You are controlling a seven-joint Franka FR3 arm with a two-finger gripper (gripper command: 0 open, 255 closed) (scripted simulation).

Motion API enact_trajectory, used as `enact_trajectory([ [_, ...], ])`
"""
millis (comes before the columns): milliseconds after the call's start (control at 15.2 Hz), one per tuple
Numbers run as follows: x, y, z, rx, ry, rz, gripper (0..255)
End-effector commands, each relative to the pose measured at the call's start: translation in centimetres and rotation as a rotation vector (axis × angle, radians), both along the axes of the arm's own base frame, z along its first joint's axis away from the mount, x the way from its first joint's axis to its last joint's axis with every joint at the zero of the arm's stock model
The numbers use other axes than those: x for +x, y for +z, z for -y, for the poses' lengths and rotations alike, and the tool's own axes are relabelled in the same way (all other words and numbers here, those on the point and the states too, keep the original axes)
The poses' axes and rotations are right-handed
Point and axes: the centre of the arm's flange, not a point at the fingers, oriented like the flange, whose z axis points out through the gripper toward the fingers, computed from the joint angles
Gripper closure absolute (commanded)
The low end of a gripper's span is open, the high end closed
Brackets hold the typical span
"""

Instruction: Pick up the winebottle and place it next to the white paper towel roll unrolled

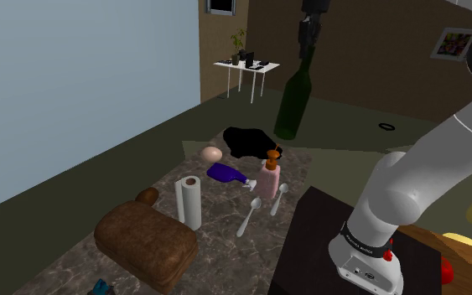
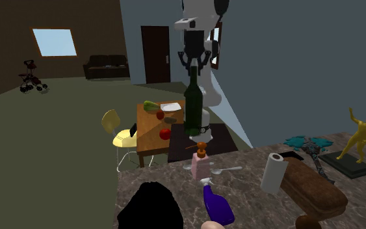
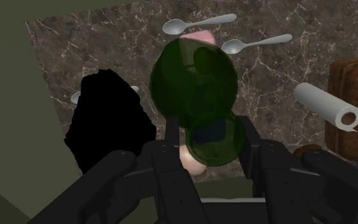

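Dark green wine bottle (image 1: pixel 293 102), shoulder view: it hangs roughly upright in the air, clear of the marbled desk (image 1: pixel 221 247), with the black gripper (image 1: pixel 307 49) closed on its neck from above. Below and toward this view's left, a white paper towel roll (image 1: pixel 189 201) stands upright on the desk, just beside a brown loaf-shaped block (image 1: pixel 146 243) and well apart from the wine bottle. A purple bottle (image 1: pixel 228 173), a pink bottle (image 1: pixel 267 178), two spoons (image 1: pixel 249 216) and a flat black shape (image 1: pixel 251 141) lie between the roll and the raised bottle. The dark stand (image 1: pixel 309 243) sits at the lower right.

Second exterior view: the wine bottle (image 2: pixel 192 104) is suspended from the gripper (image 2: pixel 192 62) high over the pink bottle (image 2: pixel 201 166). The paper towel roll (image 2: pixel 274 172) stands toward this view's right, touching or nearly touching the brown loaf-shaped block (image 2: pixel 311 185).

Wrist view: both fingers (image 3: pixel 174 137) press against the neck of the wine bottle (image 3: pixel 193 83), whose body widens away from the gripper (image 3: pixel 212 141) over the desk (image 3: pixel 63 57). The paper towel roll (image 3: pixel 327 105) lies well off to one side.
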Motion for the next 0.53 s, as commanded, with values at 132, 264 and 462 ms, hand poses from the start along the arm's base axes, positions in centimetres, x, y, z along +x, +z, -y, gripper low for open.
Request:
enact_trajectory([
  [132,0.2,0.1,-5.8,0.0,-0.002,0.0,255],
  [264,0.3,0.1,-8.4,0.0,-0.002,0.0,255],
  [462,0.5,0.1,-12.4,0.0,-0.002,0.0,255],
])
